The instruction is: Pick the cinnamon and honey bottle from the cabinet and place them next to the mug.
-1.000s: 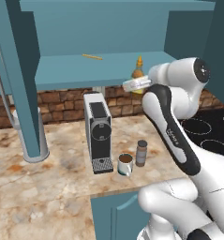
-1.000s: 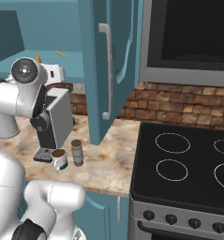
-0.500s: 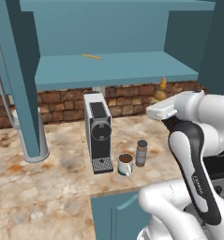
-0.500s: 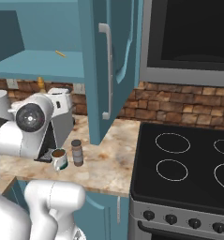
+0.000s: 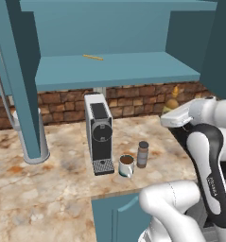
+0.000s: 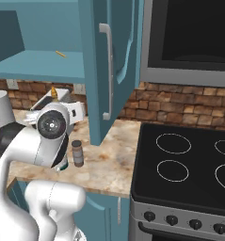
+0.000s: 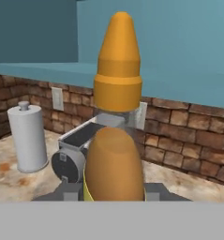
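Observation:
My gripper (image 5: 174, 111) is shut on the honey bottle (image 5: 171, 102), an amber bottle with an orange pointed cap (image 7: 118, 61). It hangs upright above the counter's right end, below and in front of the cabinet (image 5: 119, 71) shelf. The hand view has the honey bottle (image 7: 114, 164) close up between the fingers. The white mug (image 5: 126, 165) with brown liquid stands in front of the coffee machine (image 5: 100, 132). The cinnamon (image 5: 143, 153), a brown grey-lidded jar, stands on the counter just right of the mug. In the right base view the cinnamon (image 6: 77, 153) shows beside my arm and the bottle's cap (image 6: 52, 90) above my hand.
A small yellow stick (image 5: 93, 57) lies on the cabinet shelf. The open cabinet door (image 6: 109, 70) hangs over the counter's right end, beside the black stove (image 6: 189, 164). A white cylinder (image 7: 28, 138) stands on the counter left of the coffee machine.
My arm has swung out of the cabinet, down and to the right, carrying the honey bottle from shelf level to below the shelf. Mug and cinnamon have not moved.

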Controlling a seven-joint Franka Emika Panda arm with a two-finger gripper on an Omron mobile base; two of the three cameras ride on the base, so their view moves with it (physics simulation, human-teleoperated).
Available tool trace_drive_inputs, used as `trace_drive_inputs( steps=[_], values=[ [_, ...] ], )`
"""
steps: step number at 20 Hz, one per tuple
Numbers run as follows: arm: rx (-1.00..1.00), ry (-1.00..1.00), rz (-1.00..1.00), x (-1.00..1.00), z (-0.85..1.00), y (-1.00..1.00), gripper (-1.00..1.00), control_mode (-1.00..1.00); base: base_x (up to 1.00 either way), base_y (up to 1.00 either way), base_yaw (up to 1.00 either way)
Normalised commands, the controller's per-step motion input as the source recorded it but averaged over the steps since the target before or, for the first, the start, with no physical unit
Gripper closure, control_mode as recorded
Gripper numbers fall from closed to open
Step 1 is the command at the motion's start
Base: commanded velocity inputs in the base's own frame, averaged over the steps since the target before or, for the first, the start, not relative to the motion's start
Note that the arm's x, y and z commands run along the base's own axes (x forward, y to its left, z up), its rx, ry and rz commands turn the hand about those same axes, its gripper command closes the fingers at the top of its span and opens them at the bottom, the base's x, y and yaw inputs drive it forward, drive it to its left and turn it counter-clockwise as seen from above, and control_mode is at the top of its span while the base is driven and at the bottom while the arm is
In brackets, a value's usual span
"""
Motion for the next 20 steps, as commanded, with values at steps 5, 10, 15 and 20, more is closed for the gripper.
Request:
trace_drive_inputs(
  steps=[5,10,15,20],
  values=[
    [0.0,0.0,0.0,0.0,-0.49,-0.02,1.0,-1.0,0.0,0.0,0.0],
    [0.0,-0.02,0.0,0.0,-0.46,0.0,1.0,-1.0,0.0,0.0,0.0],
    [0.03,-0.07,0.0,-0.01,-0.64,-0.01,1.0,-1.0,0.0,0.0,0.0],
    [0.03,-0.09,0.0,-0.01,-0.52,-0.03,1.0,-1.0,0.0,0.0,0.0]
  ],
)
